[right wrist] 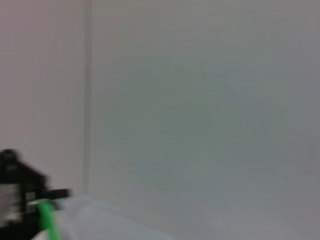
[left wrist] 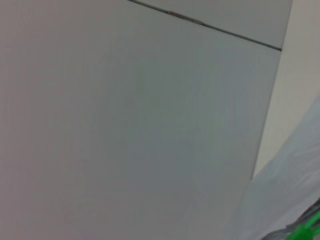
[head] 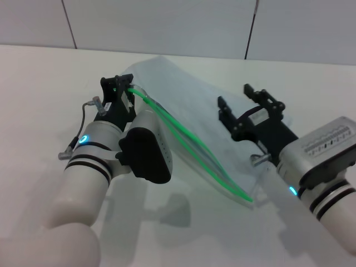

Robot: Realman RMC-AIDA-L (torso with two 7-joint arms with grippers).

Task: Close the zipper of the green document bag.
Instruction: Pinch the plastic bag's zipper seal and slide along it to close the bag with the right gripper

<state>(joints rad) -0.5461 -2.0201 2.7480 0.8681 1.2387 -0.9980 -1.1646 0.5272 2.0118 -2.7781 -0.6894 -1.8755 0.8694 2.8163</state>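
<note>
The left gripper (head: pixel 123 84) is clamped on the far end of the zipper (head: pixel 189 143), which runs open, its two green strands apart, down toward the near corner. The green document bag (head: pixel 189 94) has its far end lifted off the white table (head: pixel 39 100); I cannot tell any contents. The right gripper (head: pixel 240 98) hovers over the bag, fingers apart.

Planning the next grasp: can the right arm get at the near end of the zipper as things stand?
Probably yes. The right gripper hovers open over the green document bag, and the zipper near end lies uncovered beside that arm; the left gripper is at the far end.
</note>
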